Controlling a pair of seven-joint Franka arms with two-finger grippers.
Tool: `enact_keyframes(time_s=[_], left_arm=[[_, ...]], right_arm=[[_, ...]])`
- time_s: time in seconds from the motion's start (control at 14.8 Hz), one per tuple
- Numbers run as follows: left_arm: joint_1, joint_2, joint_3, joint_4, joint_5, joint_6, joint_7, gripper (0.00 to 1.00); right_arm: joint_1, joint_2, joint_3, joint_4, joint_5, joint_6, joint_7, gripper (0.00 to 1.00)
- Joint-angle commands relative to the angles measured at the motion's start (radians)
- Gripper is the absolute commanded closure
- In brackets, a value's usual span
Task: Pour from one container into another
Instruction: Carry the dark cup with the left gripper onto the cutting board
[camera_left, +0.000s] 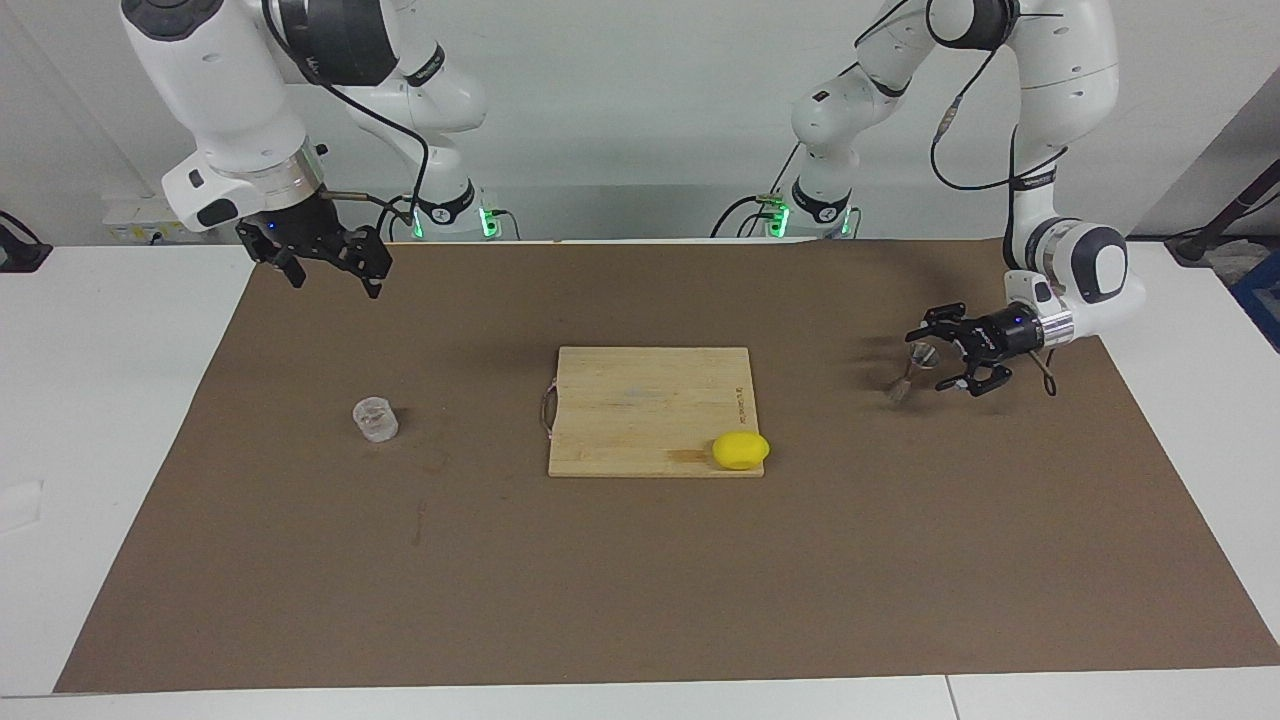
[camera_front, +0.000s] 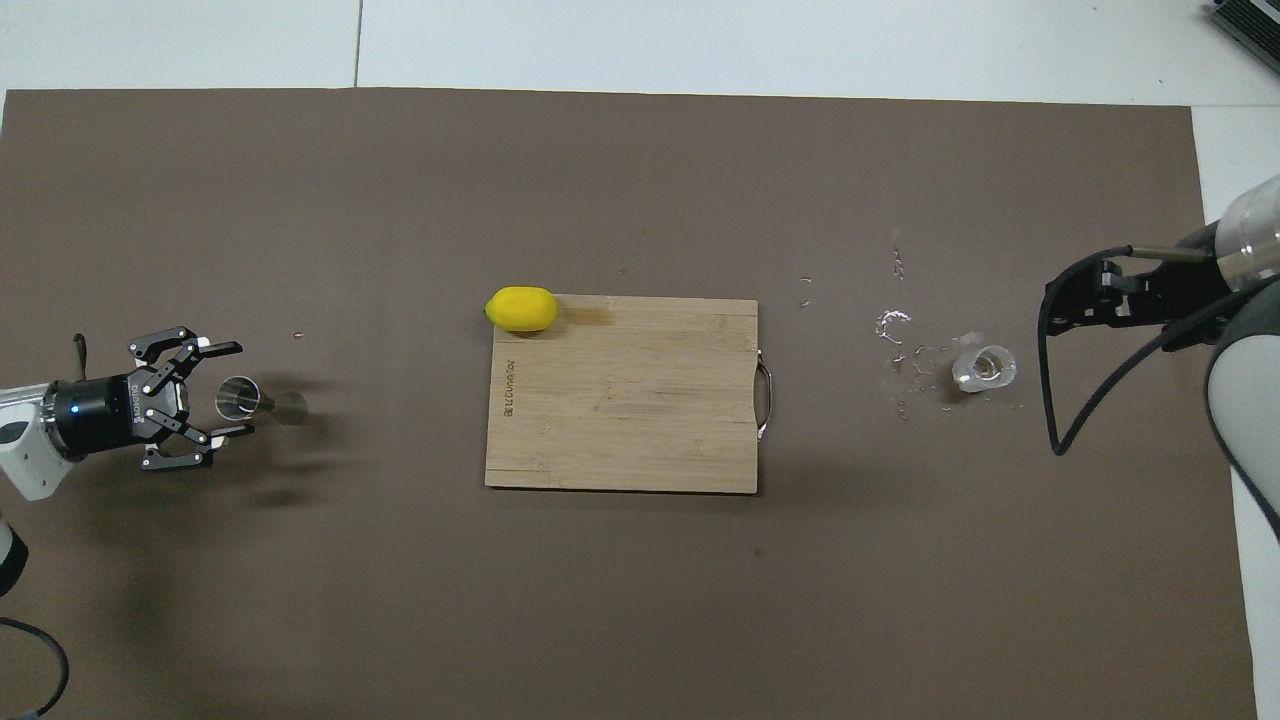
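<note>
- The small clear transparent cylindrical cup (camera_left: 375, 420) (camera_front: 984, 367) stood upright on the brown mat toward the right arm's end of the table, its mouth open upward, well apart from the jigger.
- The silvery metal hourglass-shaped jigger (camera_left: 912, 371) (camera_front: 258, 401) stood toward the left arm's end, upright, its open mouth facing up.

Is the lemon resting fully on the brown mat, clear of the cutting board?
No, the lemon sits on a corner of the wooden cutting board, overhanging its edge.
</note>
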Motion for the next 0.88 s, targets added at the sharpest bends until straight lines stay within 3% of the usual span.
enact_keyframes(time_s=[0.0,0.14,0.27,0.41,0.47,0.81], left_arm=[[-0.019,-0.014,0.016,-0.024,-0.011,0.019,0.019,0.06],[-0.019,-0.014,0.016,-0.024,-0.008,0.021,0.017,0.16],[-0.019,-0.012,0.016,-0.023,-0.001,0.022,0.017,0.44],[-0.019,-0.012,0.016,-0.021,0.000,0.029,0.017,0.63],[-0.019,-0.012,0.016,-0.021,-0.001,0.029,0.017,0.67],[-0.031,-0.009,0.010,0.011,-0.001,0.003,-0.001,0.66]], right_arm=[[-0.011,0.004,0.005,0.005,0.005,-0.007,-0.015,0.00],[-0.011,0.004,0.005,0.005,0.005,-0.007,-0.015,0.00],[-0.011,0.002,0.005,0.005,0.006,-0.007,-0.015,0.00],[-0.011,0.004,0.005,0.005,0.006,-0.007,-0.015,0.00],[-0.011,0.004,0.005,0.005,0.006,-0.007,-0.015,0.00],[-0.011,0.004,0.005,0.005,0.006,-0.007,-0.015,0.00]])
